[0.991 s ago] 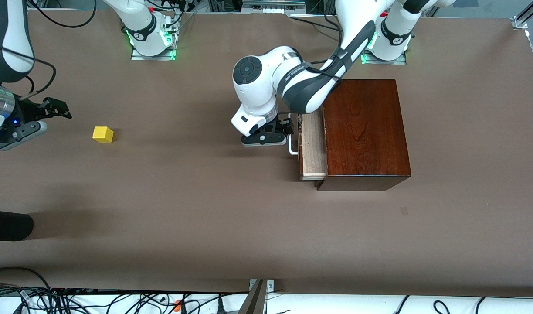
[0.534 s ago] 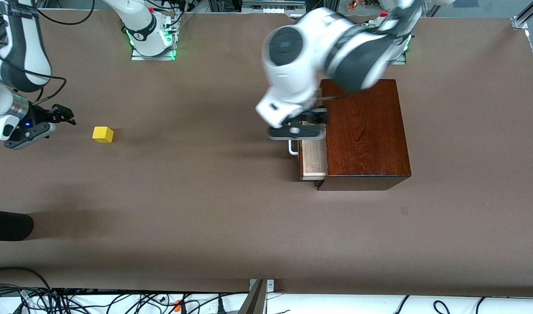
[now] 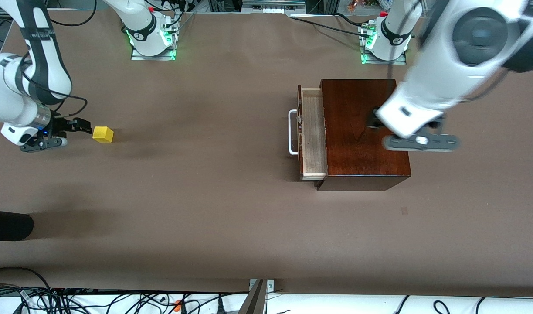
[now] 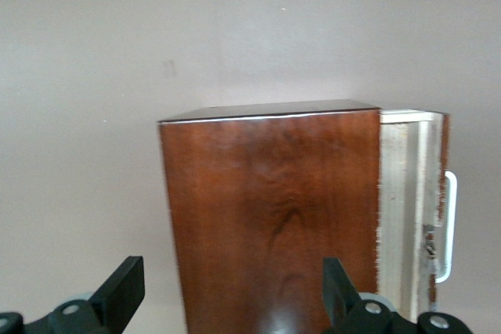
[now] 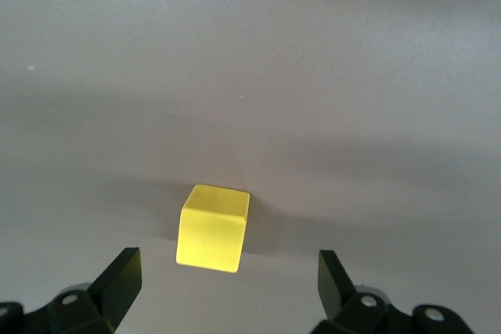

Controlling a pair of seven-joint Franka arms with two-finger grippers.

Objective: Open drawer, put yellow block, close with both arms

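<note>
- Brown table carries everything.
- Drawer stands partly pulled out of the reddish box, toward the right arm's end; its pale tray is bare and its white handle is touched by nothing.
- Yellow block sits on the table well apart from the box, toward the right arm's end, at about the same depth as the handle.
- Right pincer is still well above the table, just beside the block on the side away from the box; its fingers are spread wide, the block ahead of the gap and not gripped.
- Left pincer hangs over the box top, fingers wide apart and holding nothing; the box and drawer lie below.
</note>
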